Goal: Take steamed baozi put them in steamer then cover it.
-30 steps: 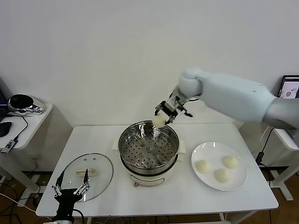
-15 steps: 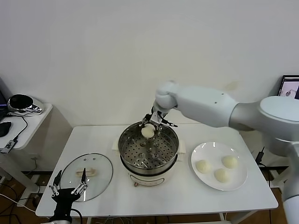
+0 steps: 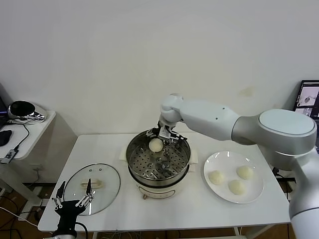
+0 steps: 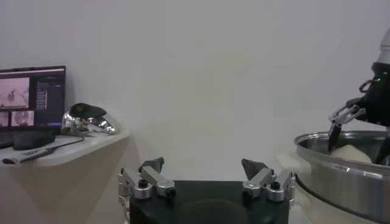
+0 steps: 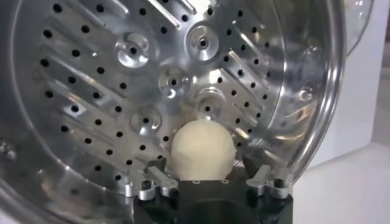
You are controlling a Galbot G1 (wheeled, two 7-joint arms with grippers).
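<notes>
The steamer (image 3: 158, 162) stands mid-table, a steel pot with a perforated tray (image 5: 122, 79). One baozi (image 3: 156, 145) lies on the tray's far side, also seen in the right wrist view (image 5: 202, 149). My right gripper (image 3: 163, 135) hovers just above it inside the far rim, open, its fingers (image 5: 159, 178) a little clear of the bun on each side (image 5: 204, 171). Three more baozi (image 3: 235, 181) sit on the white plate (image 3: 257, 195) to the right. My left gripper (image 3: 75, 193) is open and empty at the near left edge (image 4: 204, 165).
The glass lid (image 3: 92, 188) with a cream handle lies flat on the table left of the steamer, right by my left gripper. A side table (image 3: 25, 127) with a helmet-like object stands at far left. A screen shows at far right.
My right gripper carried the baozi from above the far rim down into the steamer, moving left. The bun now rests lower on the tray with the fingers apart. The left arm stayed put.
</notes>
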